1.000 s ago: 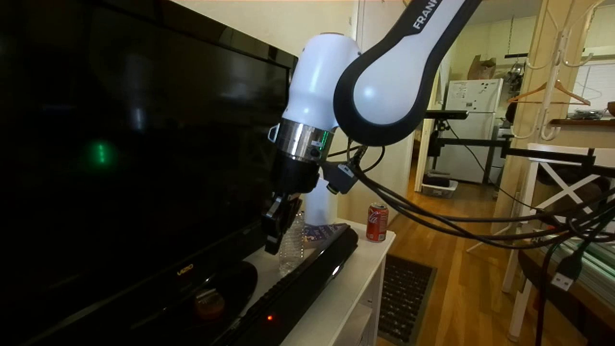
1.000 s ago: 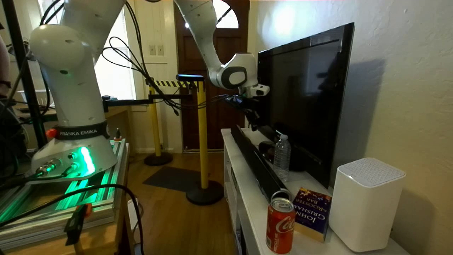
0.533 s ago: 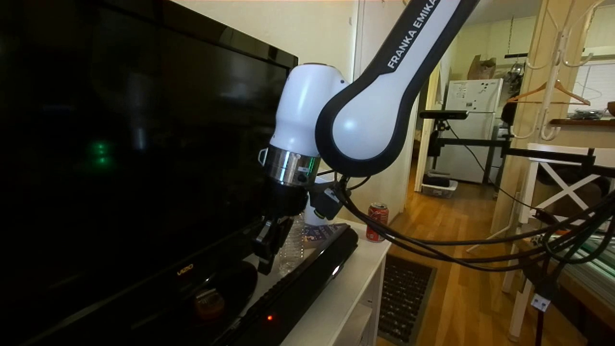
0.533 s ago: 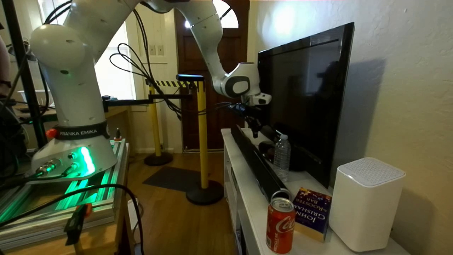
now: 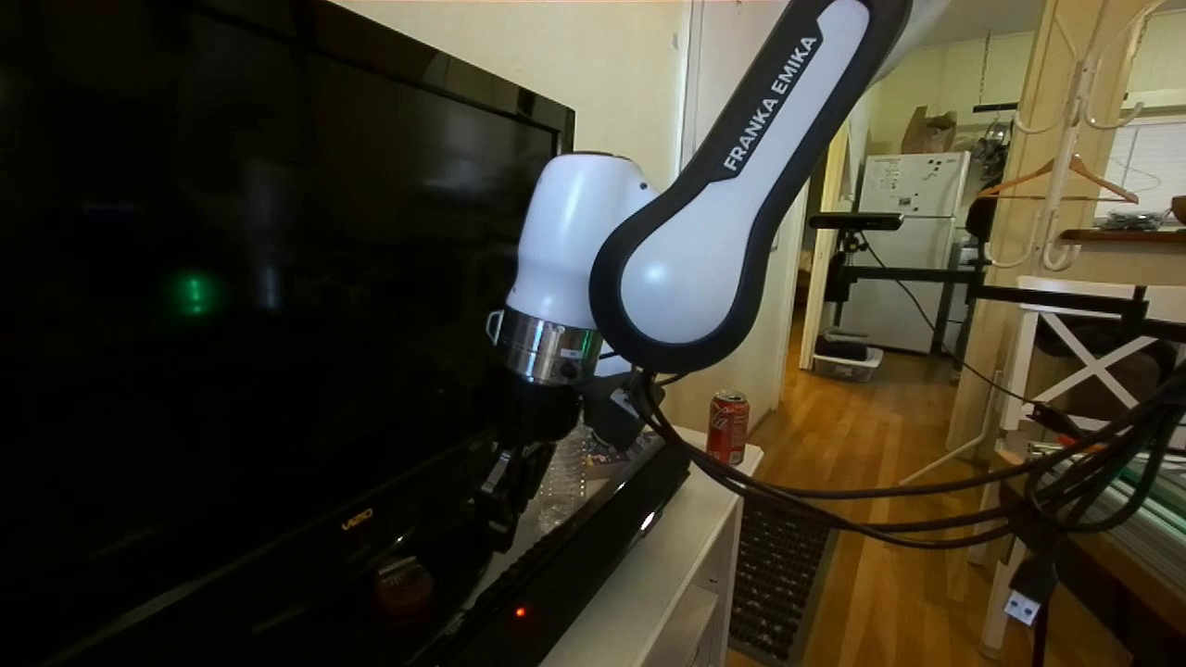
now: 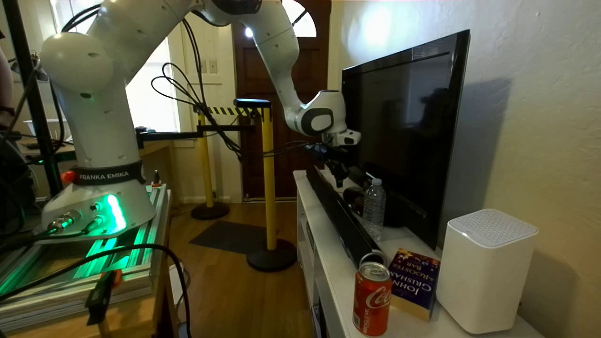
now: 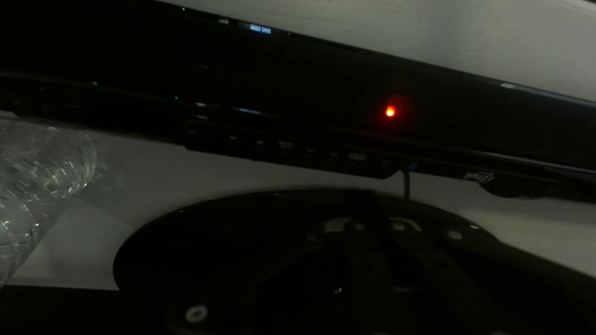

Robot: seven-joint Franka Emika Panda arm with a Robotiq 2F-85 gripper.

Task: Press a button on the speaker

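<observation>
Bent arm (image 5: pixel 686 269), jaws downward, together

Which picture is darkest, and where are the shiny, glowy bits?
Wrist view: darkest, the black gripper nearly vanishing against the glossy oval black TV base, but a tiny red light glows on the long glossy black soundbar. In an exterior view, a fuzzy green glow reflects off the big black TV screen; in an exterior view, a tall window glares white.
</observation>
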